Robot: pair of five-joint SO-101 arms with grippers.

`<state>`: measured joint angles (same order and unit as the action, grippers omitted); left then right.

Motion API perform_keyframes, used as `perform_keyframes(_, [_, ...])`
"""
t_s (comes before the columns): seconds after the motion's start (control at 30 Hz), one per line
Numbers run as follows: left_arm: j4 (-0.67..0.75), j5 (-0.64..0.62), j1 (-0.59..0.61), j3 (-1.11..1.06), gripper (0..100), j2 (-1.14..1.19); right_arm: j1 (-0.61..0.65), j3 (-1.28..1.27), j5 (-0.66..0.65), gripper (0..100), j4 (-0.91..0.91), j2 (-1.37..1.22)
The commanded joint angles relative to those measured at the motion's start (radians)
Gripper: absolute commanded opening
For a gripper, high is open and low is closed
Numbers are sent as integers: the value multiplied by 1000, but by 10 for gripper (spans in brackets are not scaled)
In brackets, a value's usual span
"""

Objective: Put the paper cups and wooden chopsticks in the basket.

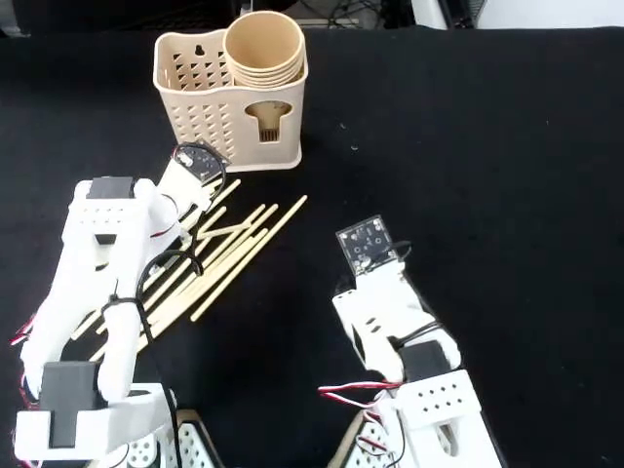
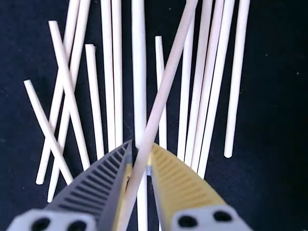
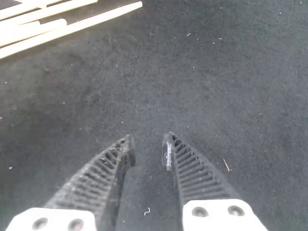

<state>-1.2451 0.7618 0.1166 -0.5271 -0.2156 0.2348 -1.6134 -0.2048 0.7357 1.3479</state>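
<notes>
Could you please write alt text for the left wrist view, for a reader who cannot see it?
The left gripper pinches one chopstick between its fingers, and the stick slants across the others. The other chopsticks lie loosely side by side, a few crossed, on black cloth.

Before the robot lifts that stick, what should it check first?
1. Left pincer shut on a stick: ok.
2. Just one stick gripped: cannot tell; the other sticks lie close under the tips.
3. Basket upright, with its side compartment free: ok.
4. Cups stacked in the basket, not blocking that compartment: ok.
5. Right pincer out of the way, open over the bare table: ok.
</notes>
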Motion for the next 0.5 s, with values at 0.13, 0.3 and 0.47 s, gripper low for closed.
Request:
perform_keyframes(0.13, [0, 112, -18, -50, 33, -2, 9, 4, 9, 120, -12, 10])
perform_keyframes(0.3, [9, 123, -25, -54, 89, 41, 9, 4, 9, 120, -12, 10])
perform_keyframes(0.47, [48, 114, -28, -65, 141, 48, 9, 4, 9, 120, -12, 10])
